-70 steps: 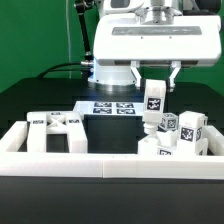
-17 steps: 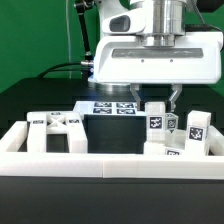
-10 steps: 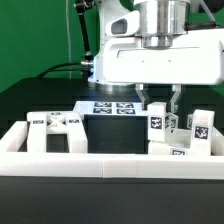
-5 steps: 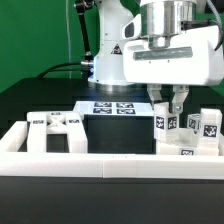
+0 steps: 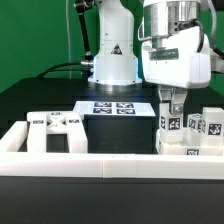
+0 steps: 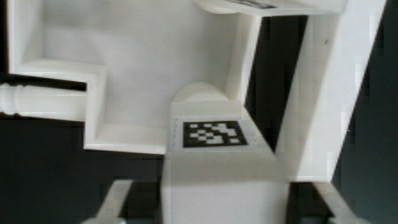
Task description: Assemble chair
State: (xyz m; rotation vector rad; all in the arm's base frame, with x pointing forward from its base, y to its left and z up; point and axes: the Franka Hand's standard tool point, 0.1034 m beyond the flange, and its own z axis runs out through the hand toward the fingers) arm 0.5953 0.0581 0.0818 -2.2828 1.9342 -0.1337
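The chair point(image 5: 191, 126) so far shows as white parts lying on the black table point(image 5: 40, 95) inside the low white rail point(image 5: 100, 160); one leg can be seen joined to the seat, so the assembly looks to be under way. The gripper point(image 5: 171, 108) hangs over the cluster on the exterior view's right, its fingers point(image 5: 163, 103) set narrow and clamped on the top of an upright leg point(image 5: 170, 125), whose tag faces the camera. The wrist view confirms the hold: the leg point(image 6: 217, 135) runs between the two fingers point(image 6: 121, 205), with other white parts beneath it. Whether the foot of the leg touches the parts below cannot be told. Just beside it stands another leg, already fixed in the seat. The backrest lies well apart on the exterior view's left, untouched, with the marker board point(image 5: 115, 108) behind and between. Left to do, by this showing: fitting the held leg and the backrest to the seat.
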